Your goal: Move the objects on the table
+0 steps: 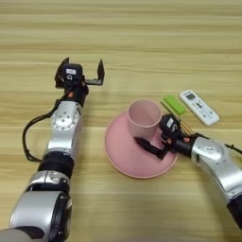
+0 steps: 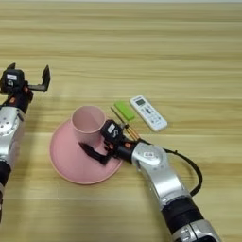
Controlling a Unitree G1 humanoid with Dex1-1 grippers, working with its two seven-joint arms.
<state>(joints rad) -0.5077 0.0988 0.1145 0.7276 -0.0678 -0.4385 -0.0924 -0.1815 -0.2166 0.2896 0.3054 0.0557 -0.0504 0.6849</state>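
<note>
While the cup [image 1: 143,117] stands upright on the far part of the pink plate [image 1: 120,153], mouth up, my right pincer [image 1: 153,140] is down at its near right side. 1 black finger [image 1: 147,146] lies low over the plate, just in front of the cup's base; the other is up by the cup's right wall, so the pincer stands released, with nothing grasped, and I cannot tell whether either finger touches the cup.

Just right of the cup, off the plate, the green block [image 1: 174,105] lies flat on the table [image 1: 142,42], and the remote [image 1: 199,107] lies just beyond it to the right, both slanted the same way. Beside the block, a thin screwdriver [image 2: 124,124] runs slantwise, partly hidden behind my right wrist.

Well apart to the left, my left pincer [image 1: 83,70] is over bare wood, its 2 fingers spread wide and holding nothing.
</note>
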